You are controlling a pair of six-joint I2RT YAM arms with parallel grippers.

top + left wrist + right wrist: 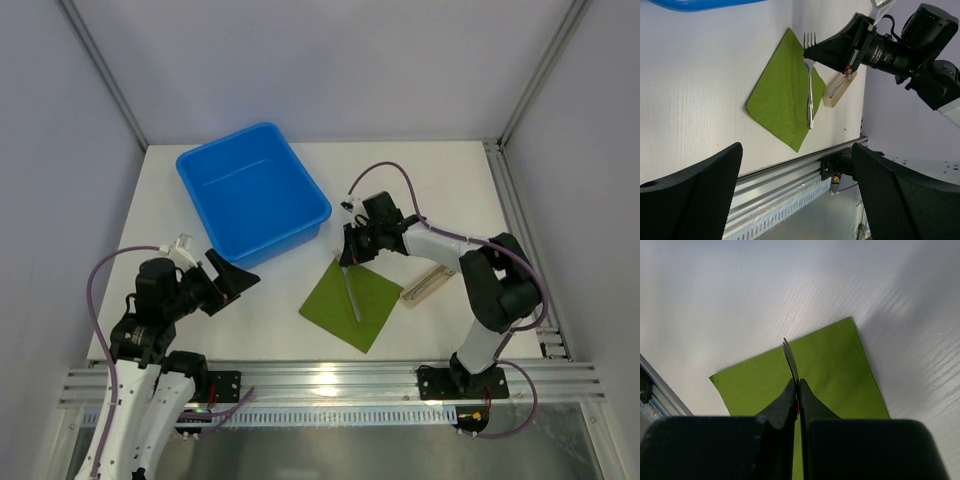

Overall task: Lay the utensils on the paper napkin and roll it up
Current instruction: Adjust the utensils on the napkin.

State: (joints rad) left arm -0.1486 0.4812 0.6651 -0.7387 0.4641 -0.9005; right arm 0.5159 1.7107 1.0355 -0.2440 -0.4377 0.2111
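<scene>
A green paper napkin (365, 305) lies on the white table in front of the right arm. A silvery fork (353, 298) slants across it, handle end down on the napkin and tines raised. My right gripper (347, 260) is shut on the fork near its tines. In the right wrist view the tines (790, 356) stick out past the closed gripper (798, 390) above the napkin (840, 370). In the left wrist view the fork (810, 97) lies on the napkin (780, 100). My left gripper (235, 280) is open and empty, left of the napkin.
A blue bin (250, 190) stands at the back left of the napkin. A beige elongated holder (430, 283) lies just right of the napkin, also in the left wrist view (836, 90). The aluminium rail (330, 378) runs along the near table edge.
</scene>
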